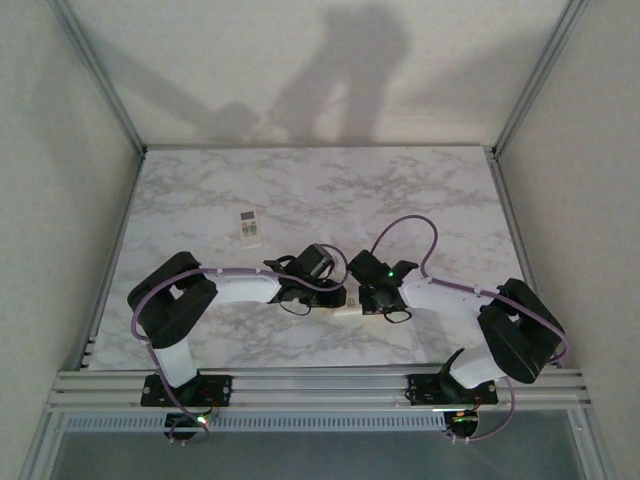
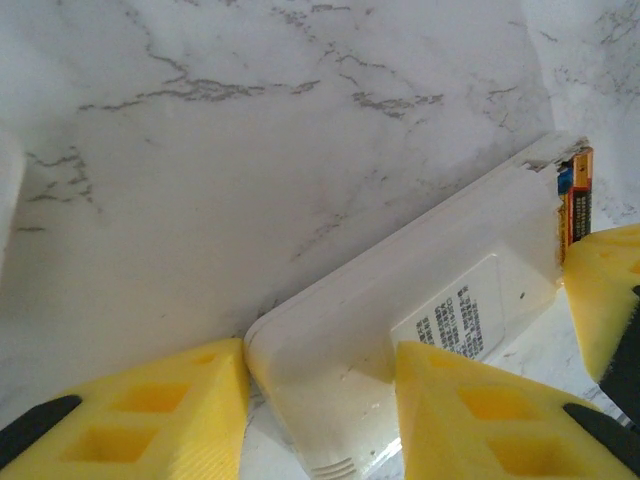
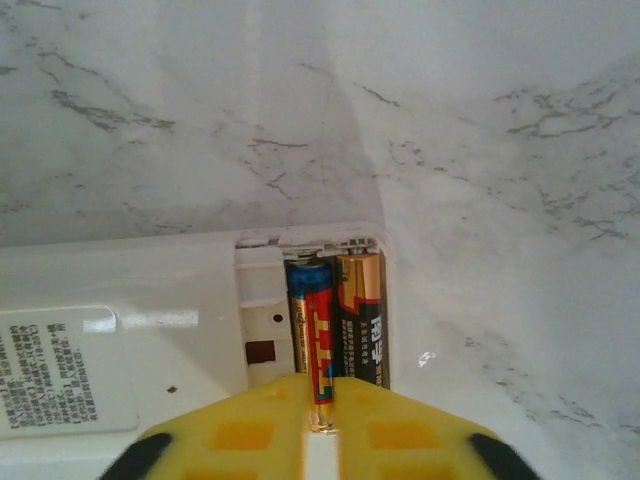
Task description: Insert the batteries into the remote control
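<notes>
Remote control point(image 2: 400, 290) back-up, gripped by left tool point(image 2: 320, 350), right tool point(image 3: 322, 385) pinching battery point(image 3: 312, 340) at its tips, second battery point(image 3: 362, 320) just right of it.

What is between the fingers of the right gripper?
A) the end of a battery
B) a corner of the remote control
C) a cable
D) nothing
A: the right gripper pinches the near end of a battery in the recess of the remote control, beside a second battery.
</notes>
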